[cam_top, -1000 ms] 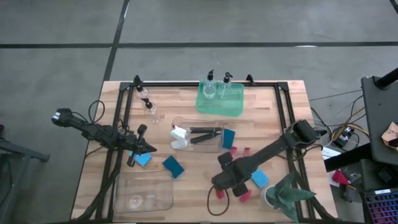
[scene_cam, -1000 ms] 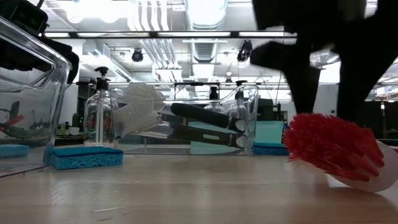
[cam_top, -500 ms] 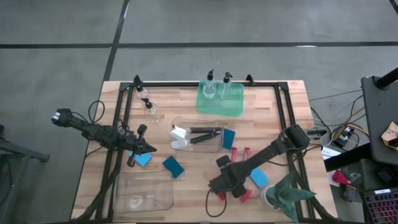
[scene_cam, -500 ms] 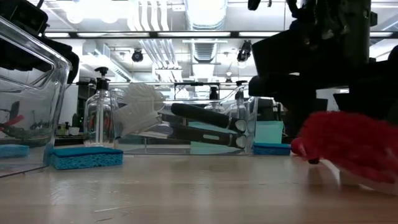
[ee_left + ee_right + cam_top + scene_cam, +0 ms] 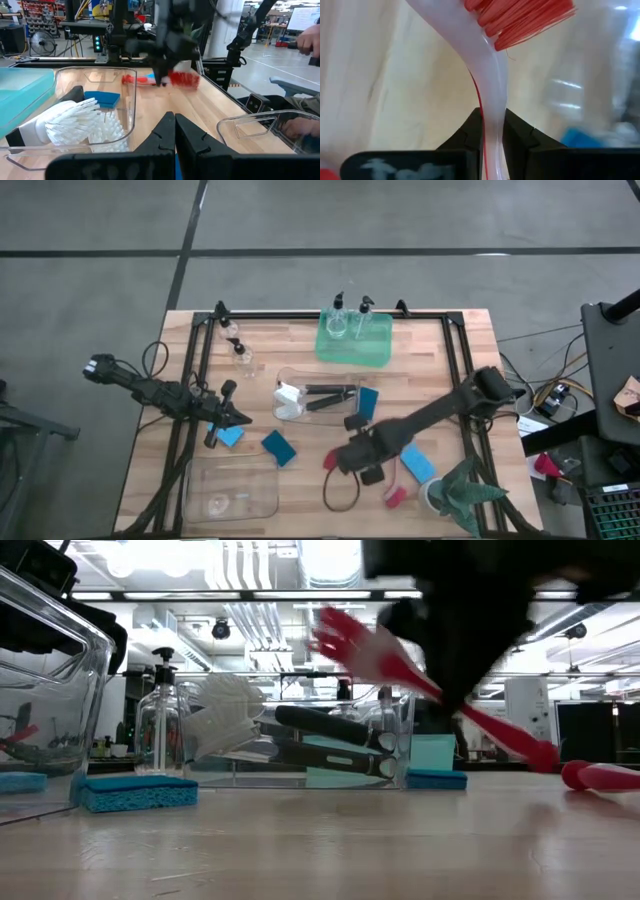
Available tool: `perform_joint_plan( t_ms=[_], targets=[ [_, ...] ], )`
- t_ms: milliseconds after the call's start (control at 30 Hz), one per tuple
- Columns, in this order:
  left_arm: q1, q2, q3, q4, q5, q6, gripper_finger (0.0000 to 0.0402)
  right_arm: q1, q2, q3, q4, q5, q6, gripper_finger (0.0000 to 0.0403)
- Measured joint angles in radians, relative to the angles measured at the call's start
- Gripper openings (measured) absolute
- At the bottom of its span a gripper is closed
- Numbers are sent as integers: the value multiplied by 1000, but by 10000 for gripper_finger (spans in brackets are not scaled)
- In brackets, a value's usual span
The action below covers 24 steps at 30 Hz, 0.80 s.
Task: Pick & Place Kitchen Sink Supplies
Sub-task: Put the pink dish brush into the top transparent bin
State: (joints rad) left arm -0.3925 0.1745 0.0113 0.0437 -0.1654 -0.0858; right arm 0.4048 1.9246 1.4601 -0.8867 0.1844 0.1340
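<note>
Pincer [image 5: 347,461] on the right grips one red brush [image 5: 492,90]; left pincer [image 5: 174,131] closed.

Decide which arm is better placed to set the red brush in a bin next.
Right. The right gripper is shut on the red brush, lifted near the brush bin; the left gripper waits by a sponge.

Wooden table [image 5: 440,370] with black frame rails; green translucent tray [image 5: 352,350] at far edge; clear bin [image 5: 312,402] mid-table; second clear bin [image 5: 230,490] at near left corner; potted green plant [image 5: 462,495] at near right corner; black cable loop [image 5: 340,492] hanging from right gripper.
</note>
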Motion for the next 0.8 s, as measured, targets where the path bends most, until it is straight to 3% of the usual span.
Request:
perform_joint_plan(
  t_ms=[600, 800],
  targets=[
    [0, 0, 0, 0, 0, 0, 3, -170, -258, 2, 367, 43, 10, 51],
    [0, 0, 0, 0, 0, 0, 3, -238, -259, 20, 346, 53, 86, 50]
  ],
)
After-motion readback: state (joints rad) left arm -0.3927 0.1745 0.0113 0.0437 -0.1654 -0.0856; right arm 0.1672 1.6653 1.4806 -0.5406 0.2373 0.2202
